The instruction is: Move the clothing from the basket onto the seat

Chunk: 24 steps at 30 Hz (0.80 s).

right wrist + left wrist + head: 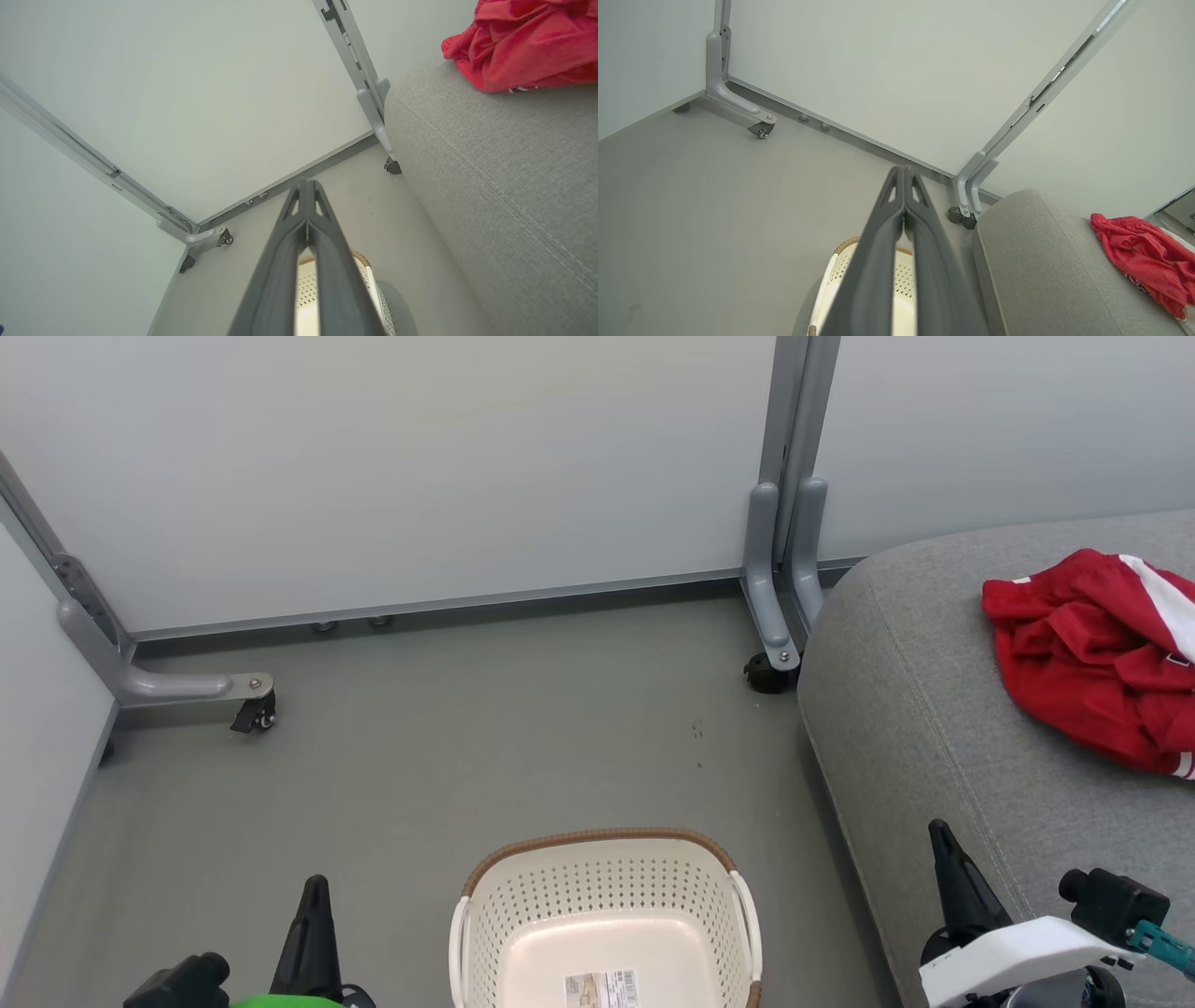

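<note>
On seat (915,709), red clothing (1092,653) lies heaped; basket (597,845) looks empty, so task likely done. Left gripper (316,896), right gripper (943,849): fingers together, holding nothing.

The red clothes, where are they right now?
In the head view the red clothes lie on the grey seat at the far right, away from the white basket at bottom centre.

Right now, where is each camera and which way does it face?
Head: high, looking down at the cream perforated plastic basket and grey fabric seat; left gripper, right gripper below.
Left wrist: along the shut left gripper toward the pale wall.
Right wrist: same, along the shut right gripper.
All share the seat's red fabric clothing.
</note>
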Tool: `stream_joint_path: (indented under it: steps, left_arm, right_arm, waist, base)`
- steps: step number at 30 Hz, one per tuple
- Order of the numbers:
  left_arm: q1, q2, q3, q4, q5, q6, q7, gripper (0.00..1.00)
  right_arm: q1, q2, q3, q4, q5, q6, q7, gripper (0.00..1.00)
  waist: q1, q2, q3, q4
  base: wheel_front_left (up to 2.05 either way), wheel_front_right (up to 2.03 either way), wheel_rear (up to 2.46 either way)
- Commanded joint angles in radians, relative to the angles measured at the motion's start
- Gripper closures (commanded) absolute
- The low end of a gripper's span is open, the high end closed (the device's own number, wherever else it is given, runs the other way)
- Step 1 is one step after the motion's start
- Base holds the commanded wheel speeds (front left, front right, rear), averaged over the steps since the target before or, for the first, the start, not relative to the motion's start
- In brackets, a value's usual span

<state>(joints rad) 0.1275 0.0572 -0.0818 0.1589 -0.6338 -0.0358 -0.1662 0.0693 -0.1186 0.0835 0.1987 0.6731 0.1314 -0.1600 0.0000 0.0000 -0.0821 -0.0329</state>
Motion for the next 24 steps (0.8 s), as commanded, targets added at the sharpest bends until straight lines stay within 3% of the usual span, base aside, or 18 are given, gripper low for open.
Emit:
stream_joint_path:
  steps: [1, 24]
  left_arm:
    - [-0.037, 0.012, 0.01, -0.009, -0.044, -0.008, 0.008, 1.0]
    - [-0.102, 0.017, 0.055, 0.018, -0.352, -0.037, 0.083, 1.0]
  right_arm:
    - [-0.035, -0.002, -0.009, -0.01, 0.041, 0.0, 0.007, 1.0]
    - [-0.083, 0.012, -0.058, 0.006, 0.334, 0.0, 0.083, 1.0]
  waist:
    - [0.0, 0.0, 0.001, 0.001]
    - [0.0, 0.0, 0.021, 0.008]
  base:
    - [0.0, 0.0, 0.0]
    - [0.0, 0.0, 0.0]
